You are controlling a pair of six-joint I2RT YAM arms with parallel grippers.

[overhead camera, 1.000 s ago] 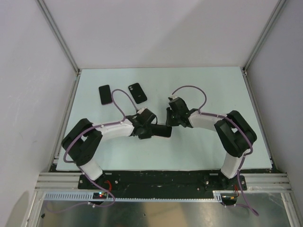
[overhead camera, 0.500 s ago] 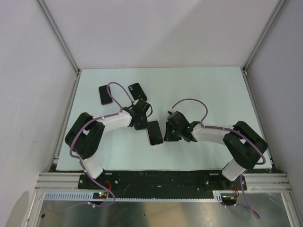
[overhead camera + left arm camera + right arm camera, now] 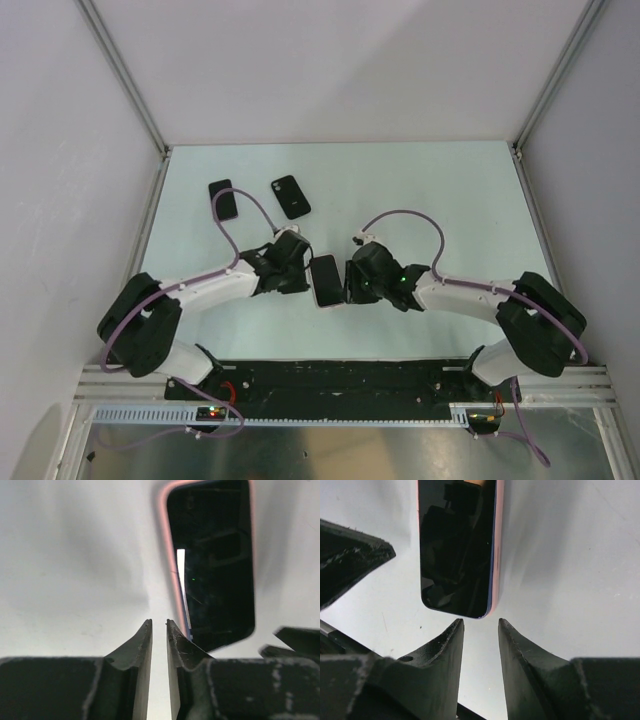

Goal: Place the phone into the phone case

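The phone [image 3: 325, 281], with a black screen and sitting in a pink case, lies flat on the white table between my two grippers. My left gripper [image 3: 301, 276] is at the phone's left edge. In the left wrist view its fingertips [image 3: 159, 625] are nearly shut, with a narrow gap and nothing between them, and the phone [image 3: 215, 565] lies just right of them. My right gripper [image 3: 349, 283] is at the phone's right side. In the right wrist view it [image 3: 479, 623] is slightly open and empty, just short of the phone's [image 3: 457, 545] near end.
Two other black phone-shaped things lie at the back left: one [image 3: 222, 199] further left and one [image 3: 290, 196] to its right. The enclosure walls and metal frame bound the table on all sides.
One second ago my left gripper was shut and empty by the phone. The phone now lies flat, and both grippers have come in low against its sides.
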